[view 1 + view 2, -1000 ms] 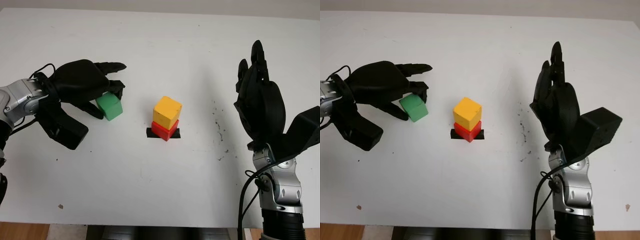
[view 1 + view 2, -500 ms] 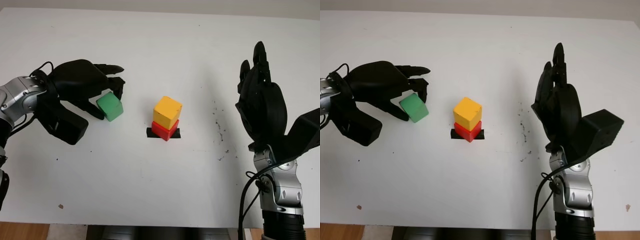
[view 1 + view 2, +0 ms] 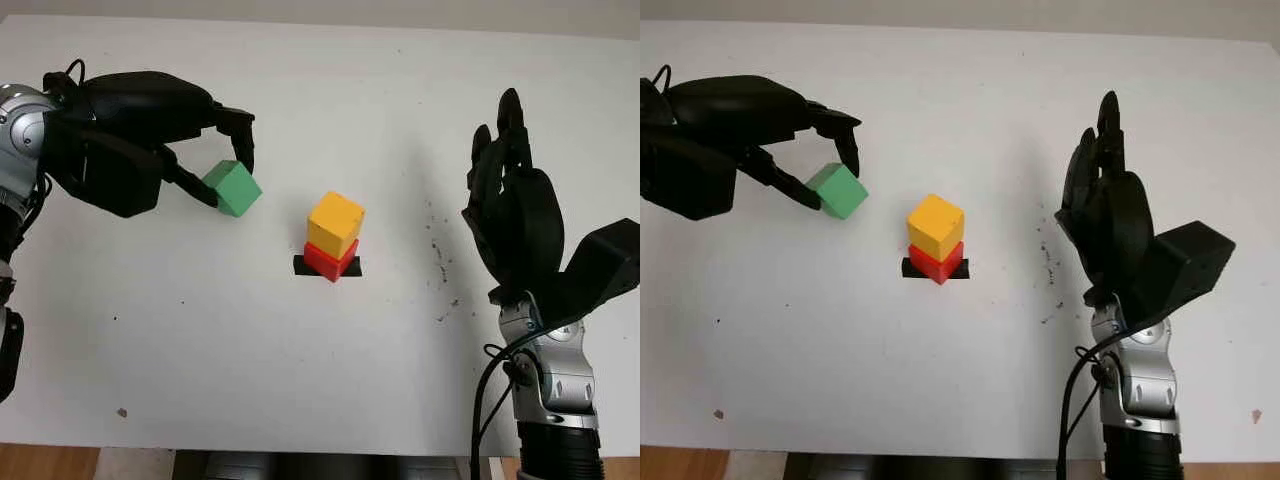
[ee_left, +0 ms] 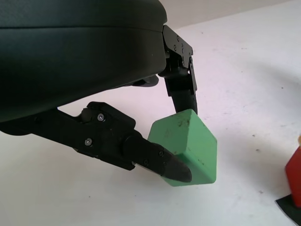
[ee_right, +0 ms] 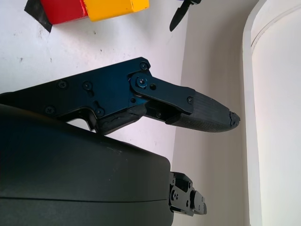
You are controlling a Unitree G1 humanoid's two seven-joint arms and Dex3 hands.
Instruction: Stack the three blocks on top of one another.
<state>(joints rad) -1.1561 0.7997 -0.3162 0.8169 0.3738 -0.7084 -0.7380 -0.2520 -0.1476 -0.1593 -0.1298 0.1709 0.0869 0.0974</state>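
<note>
Two of three stacked: yellow block (image 3: 335, 224) on red block (image 3: 330, 260). Green block (image 3: 233, 188) outstanding — pinched, airborne, in left hand (image 3: 150, 120). Right hand (image 3: 515, 215) — open, holding nothing, parked at the table's right.

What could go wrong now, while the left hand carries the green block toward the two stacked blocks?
1. The left hand pinches the green block only at its fingertips, and the block hangs tilted, so it may slip or land crooked.
2. The yellow block only rests on the red block below it, so a hard or off-centre placement could topple the stack.
3. The right hand is open, upright and away from the stack, so it cannot steady it.
</note>
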